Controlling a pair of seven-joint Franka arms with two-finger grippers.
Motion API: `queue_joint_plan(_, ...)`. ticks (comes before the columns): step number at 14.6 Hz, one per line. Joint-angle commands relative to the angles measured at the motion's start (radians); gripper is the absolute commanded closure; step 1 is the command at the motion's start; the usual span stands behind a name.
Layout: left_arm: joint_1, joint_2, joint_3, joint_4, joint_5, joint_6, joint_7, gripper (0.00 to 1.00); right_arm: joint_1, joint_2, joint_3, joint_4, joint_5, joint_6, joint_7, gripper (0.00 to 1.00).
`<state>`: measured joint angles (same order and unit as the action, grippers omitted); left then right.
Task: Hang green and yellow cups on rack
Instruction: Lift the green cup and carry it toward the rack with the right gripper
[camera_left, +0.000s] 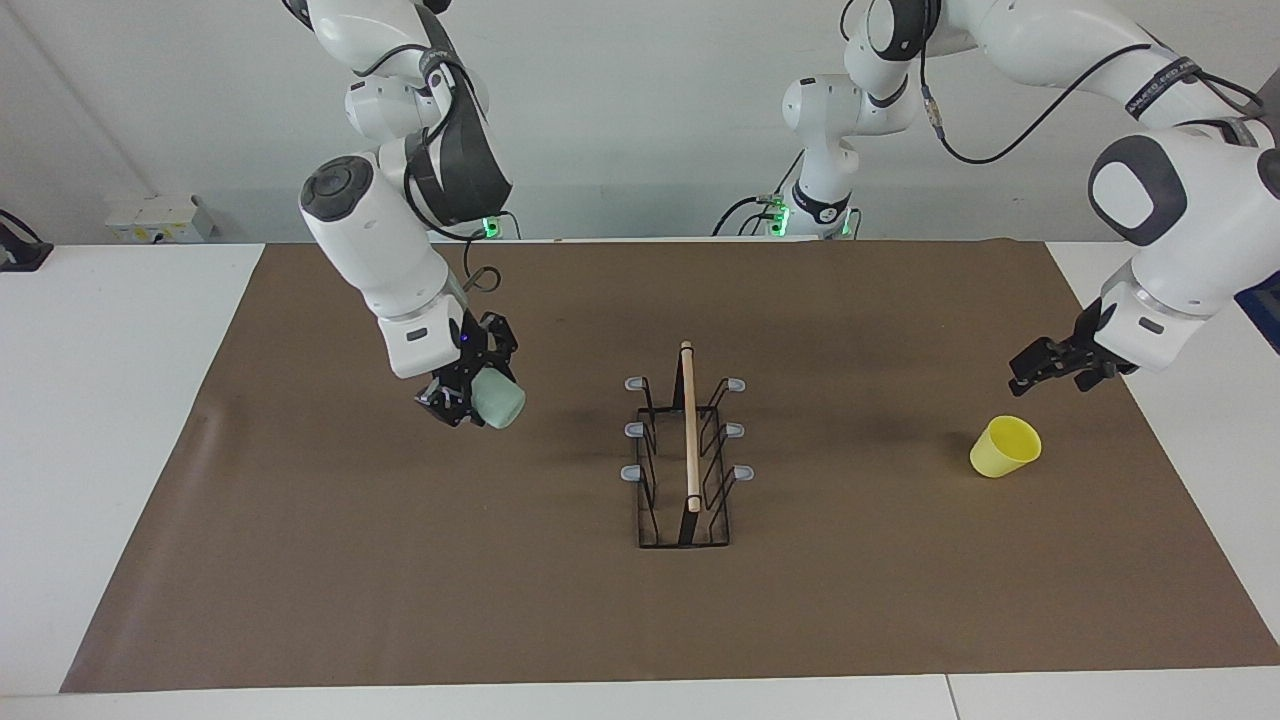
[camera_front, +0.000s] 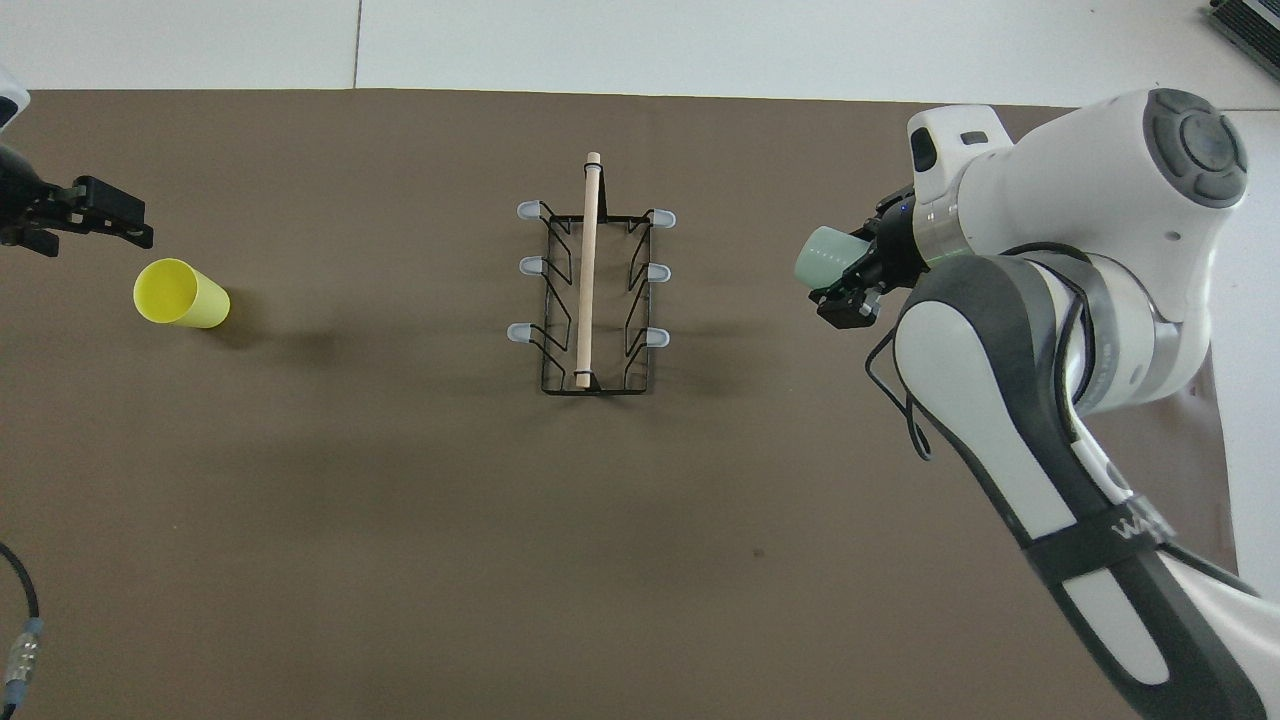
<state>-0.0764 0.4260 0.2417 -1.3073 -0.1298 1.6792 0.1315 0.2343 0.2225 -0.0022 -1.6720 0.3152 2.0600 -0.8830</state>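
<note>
Lying on its side in the air, the green cup (camera_left: 497, 402) was clamped in the right hand (camera_left: 458, 396), beside the rack (camera_left: 686, 455) mid-bench (camera_left: 130, 420). The yellow cup (camera_left: 1004, 446) rested on the mat just under the left hand (camera_left: 1040, 367), whose fingers stood apart.

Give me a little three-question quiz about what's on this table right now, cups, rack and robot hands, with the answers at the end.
1. True or false: a cup already hangs on the rack.
2. Which cup is off the table? A) green cup B) yellow cup
3. What is the left gripper doing?

Key:
1. False; all six prongs are bare.
2. A; the right gripper holds it tipped sideways in the air, over the mat toward the right arm's end of the table.
3. It hovers close above the yellow cup, which sits on the mat mouth up, holding nothing.
</note>
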Motion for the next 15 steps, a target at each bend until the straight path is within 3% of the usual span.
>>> queue_joint_plan(1, -0.008, 0.140, 0.085, 0.151, -0.077, -0.012, -0.035, 0.00, 0.011, -0.051, 0.004, -0.084, 0.158, 0.124, -0.089, 1.00)
queue_joint_plan(3, 0.000, 0.192, 0.129, 0.171, -0.155, 0.000, -0.136, 0.00, 0.023, -0.071, 0.004, -0.129, 0.302, 0.219, -0.164, 1.00)
queue_joint_plan(6, 0.024, 0.281, 0.175, 0.210, -0.169, 0.022, -0.193, 0.00, 0.046, -0.094, 0.004, -0.170, 0.493, 0.310, -0.281, 1.00)
queue_joint_plan(8, 0.067, 0.312, 0.174, 0.218, -0.198, 0.040, -0.233, 0.00, 0.092, -0.123, 0.004, -0.236, 0.673, 0.440, -0.370, 1.00)
queue_joint_plan(10, 0.084, 0.315, 0.177, 0.209, -0.241, 0.043, -0.327, 0.00, 0.135, -0.133, 0.004, -0.265, 0.873, 0.534, -0.508, 1.00)
queue_joint_plan(12, 0.093, 0.312, 0.182, 0.183, -0.310, 0.031, -0.410, 0.00, 0.140, -0.149, 0.004, -0.293, 0.958, 0.555, -0.574, 1.00)
queue_joint_plan(15, 0.084, 0.271, 0.220, 0.048, -0.401, 0.060, -0.536, 0.00, 0.189, -0.158, 0.004, -0.311, 1.160, 0.632, -0.673, 1.00)
